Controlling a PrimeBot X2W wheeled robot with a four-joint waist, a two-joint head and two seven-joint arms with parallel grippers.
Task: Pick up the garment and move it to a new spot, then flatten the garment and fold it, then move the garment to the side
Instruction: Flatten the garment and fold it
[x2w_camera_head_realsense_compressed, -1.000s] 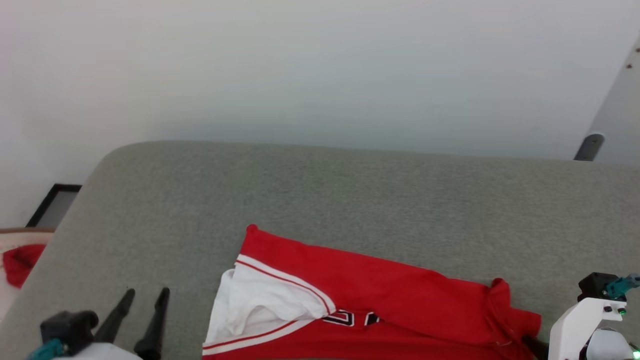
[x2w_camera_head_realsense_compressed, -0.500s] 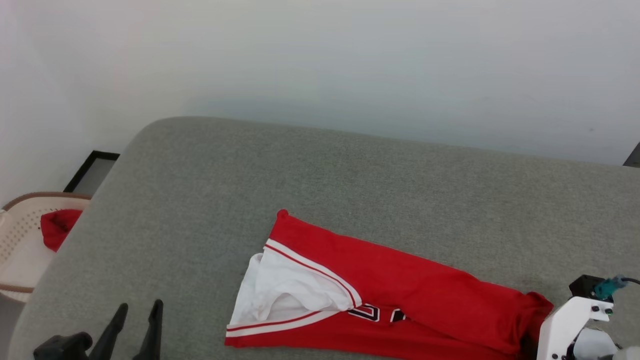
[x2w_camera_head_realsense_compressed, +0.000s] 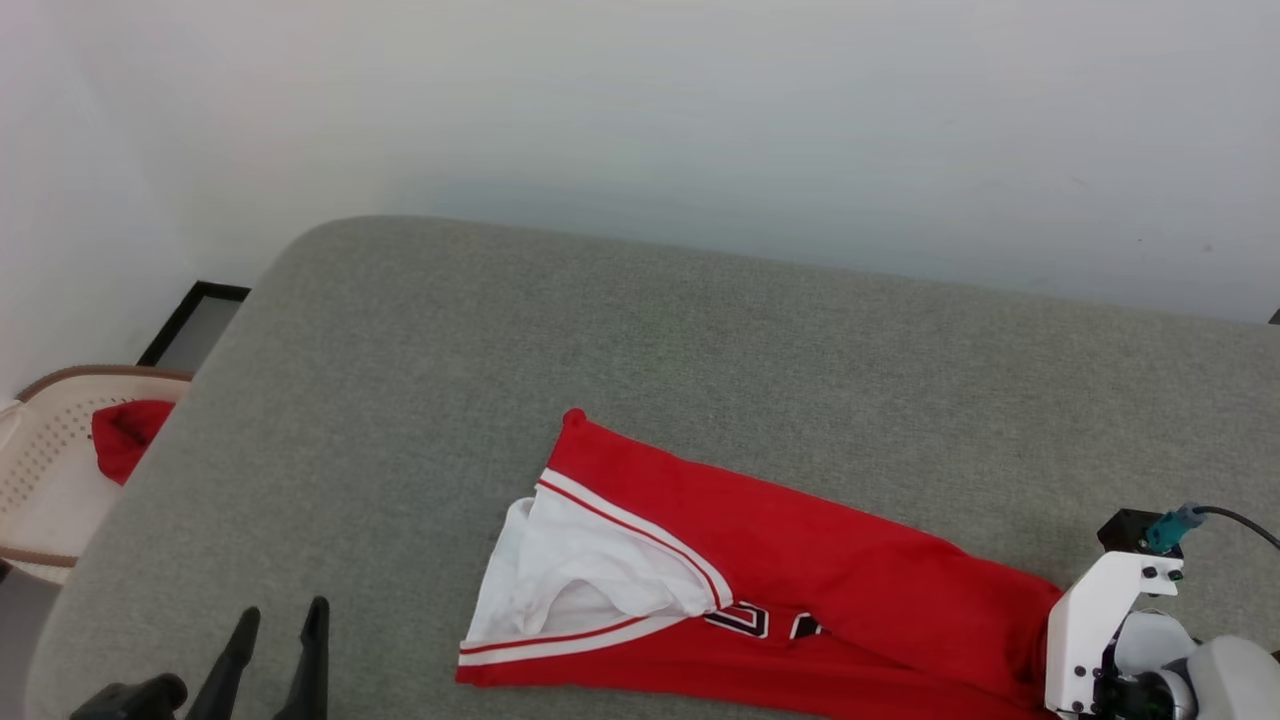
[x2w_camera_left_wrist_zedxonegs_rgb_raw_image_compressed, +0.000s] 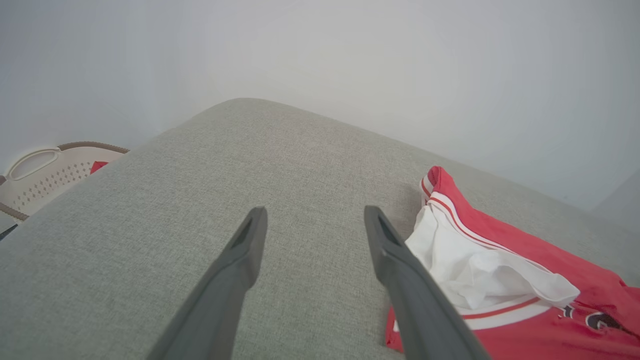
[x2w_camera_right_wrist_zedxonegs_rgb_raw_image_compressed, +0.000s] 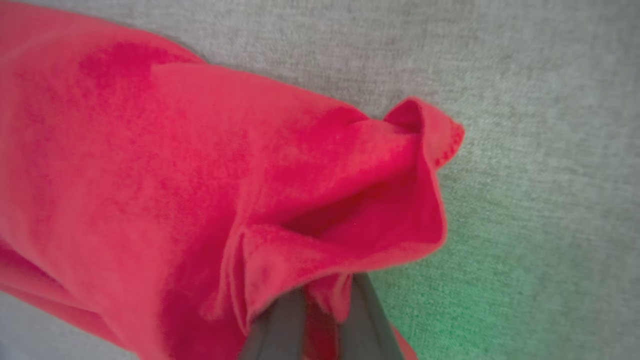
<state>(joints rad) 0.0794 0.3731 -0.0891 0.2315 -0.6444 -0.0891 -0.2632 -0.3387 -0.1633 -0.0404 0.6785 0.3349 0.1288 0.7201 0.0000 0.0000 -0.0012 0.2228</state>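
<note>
Garment (x2w_camera_head_realsense_compressed: 800, 590): red jersey w/ white sleeve panel and striped trim. Lies on grey cushion (x2w_camera_head_realsense_compressed: 700, 340), lower centre to lower right of head view, drawn out in a long band slanting down to the right. White panel is at its left end, w/ bits of black lettering just right of it, near bottom edge.

R claw (x2w_camera_right_wrist_zedxonegs_rgb_raw_image_compressed: 325, 312): bottom centre of R wrist view. Fingers nearly together, a fold of the garment's red edge pinched betw. them, cloth bunched around the tips. In head view its white wrist housing (x2w_camera_head_realsense_compressed: 1100, 620) sits at lower right, against garment's right end.

L claw (x2w_camera_head_realsense_compressed: 283, 607): lower left of head view. Fingers spread wide, empty, over bare cushion, apart from garment's left end. Not touching cushion.

Left edge of head view: pale perforated basket (x2w_camera_head_realsense_compressed: 40, 450) beside cushion, small red cloth (x2w_camera_head_realsense_compressed: 125, 440) in it.
</note>
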